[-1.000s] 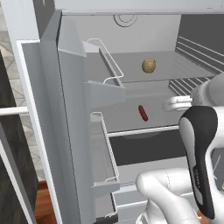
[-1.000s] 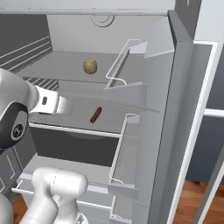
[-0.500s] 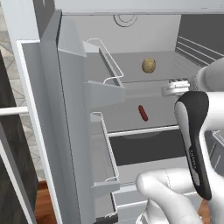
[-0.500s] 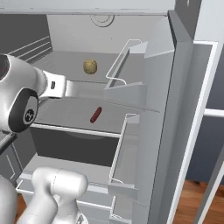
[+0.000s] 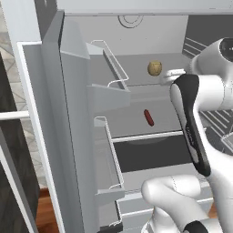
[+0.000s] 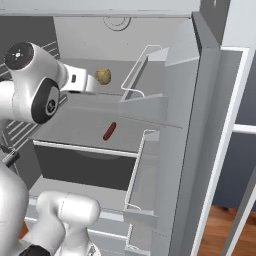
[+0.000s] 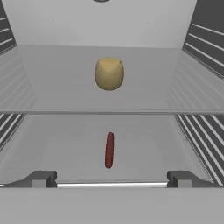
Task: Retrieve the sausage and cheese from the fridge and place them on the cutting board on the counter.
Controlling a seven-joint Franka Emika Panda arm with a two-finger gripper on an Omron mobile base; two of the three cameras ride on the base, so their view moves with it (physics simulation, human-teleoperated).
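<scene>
While the pincer (image 7: 109,180) stands fully open and empty inside the fridge (image 5: 68,136): sausage (image 7: 109,150) just ahead on the lower shelf, cheese (image 7: 109,74) beyond on the upper. Risk: fingertips (image 7: 41,178) striking the shelf edge; the narrow sausage rolling aside.

Sausage (image 7: 109,150) smooth, glossy red; cheese (image 7: 109,74) matt tan; fridge (image 5: 136,45) matt grey

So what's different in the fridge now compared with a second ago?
The arm has swung upward, carrying the open gripper from the sausage's shelf up towards the cheese. Nothing was grasped. Sausage, cheese and fridge door stayed put.
</scene>
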